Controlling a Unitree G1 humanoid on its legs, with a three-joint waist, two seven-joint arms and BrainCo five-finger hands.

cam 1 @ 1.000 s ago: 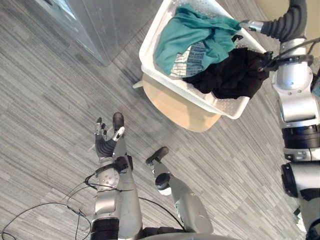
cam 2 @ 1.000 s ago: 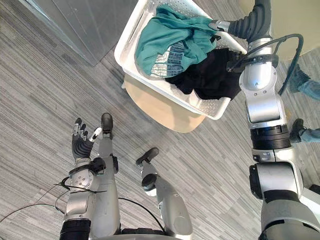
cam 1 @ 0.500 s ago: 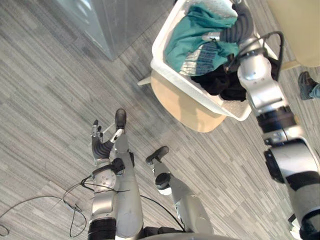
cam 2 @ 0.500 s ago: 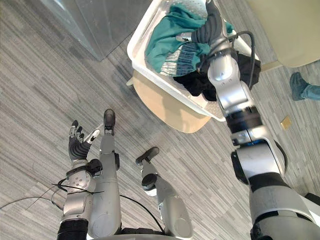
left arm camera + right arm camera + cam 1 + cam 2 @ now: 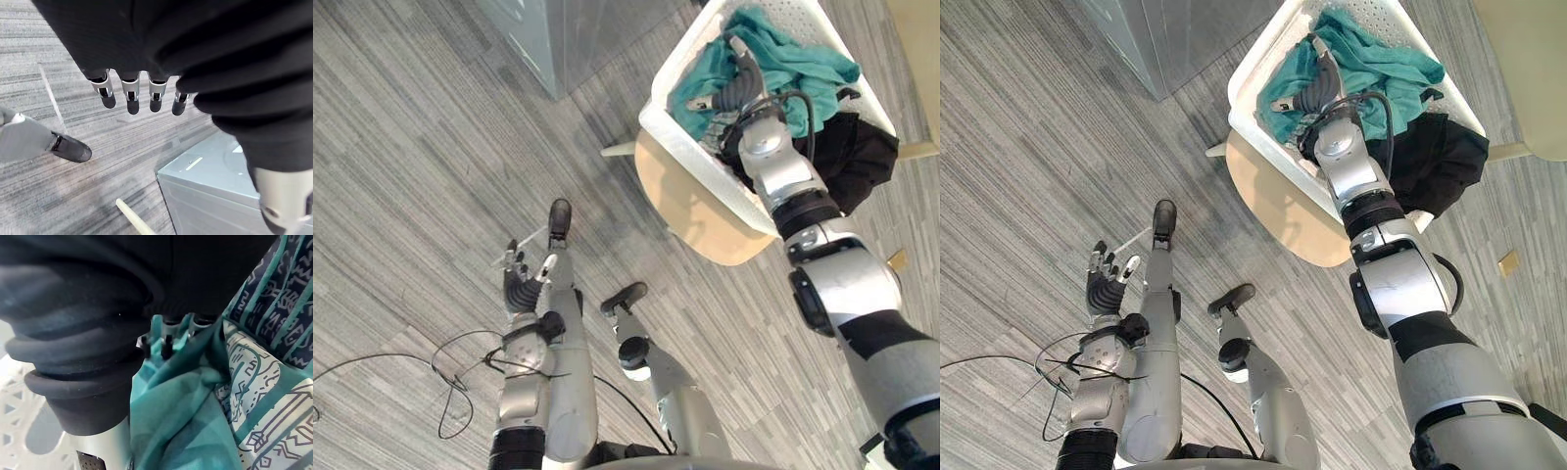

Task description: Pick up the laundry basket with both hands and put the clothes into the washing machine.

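Well to the left of the laundry basket (image 5: 703,168), the left hand (image 5: 521,289) is raised over the grey striped floor (image 5: 401,176) and touches nothing. Its wrist view shows the fingers (image 5: 131,93) straight, side by side with small gaps between them, and the thumb held apart from them.

Just beyond the basket's left corner stands a grey metal box (image 5: 570,37) with a flat top. It is near the basket but not touching it.

The basket itself is white with a perforated wall. It sits tilted on a round pale wooden stool (image 5: 690,211), and neither hand is on its rim. One stool leg (image 5: 617,149) sticks out from under the basket's left corner.

Inside the basket, a teal garment (image 5: 803,61) is heaped against the far wall. The right hand (image 5: 736,90) rests on the left part of this heap. Its arm reaches in over the near rim, with the dark ribbed cover uppermost. One silver digit points out toward the basket's left corner, another lies on top of the teal cloth, pointing to the far side, and the rest are hidden under the hand. The right wrist view shows only their dark tips among the folds, so it cannot be told whether they are gripping the fabric. A patterned teal-and-white cloth (image 5: 274,382) lies right beside the hand.

At the basket's right end, a black garment (image 5: 857,157) spills over the rim and hangs down outside the wall.
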